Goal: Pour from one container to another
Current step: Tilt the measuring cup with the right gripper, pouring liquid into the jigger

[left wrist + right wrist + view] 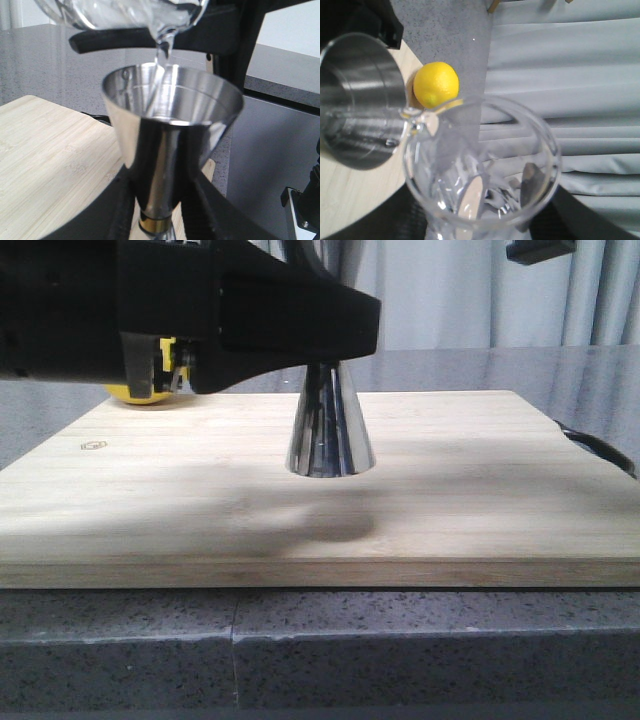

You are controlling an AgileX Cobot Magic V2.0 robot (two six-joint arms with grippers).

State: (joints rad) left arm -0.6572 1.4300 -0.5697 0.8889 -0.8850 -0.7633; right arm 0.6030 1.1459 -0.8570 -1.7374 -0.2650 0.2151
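The pour is under way: the right end effector (pixel 490 220) holds the tilted beaker (pixel 480 170), upper frame, streaming into the jigger (pixel 170 115) at centre. The left end effector (pixel 160 220) clasps the jigger's waist. Next likely: tip the beaker back upright.

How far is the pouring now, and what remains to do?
Done: the left arm holds the steel jigger at its waist, upright above the wooden board, and the glass beaker is tipped over it. In hand: a thin clear stream runs from the beaker's lip into the jigger's cup. Left: finishing the pour and righting the beaker. How much liquid remains is hard to tell.
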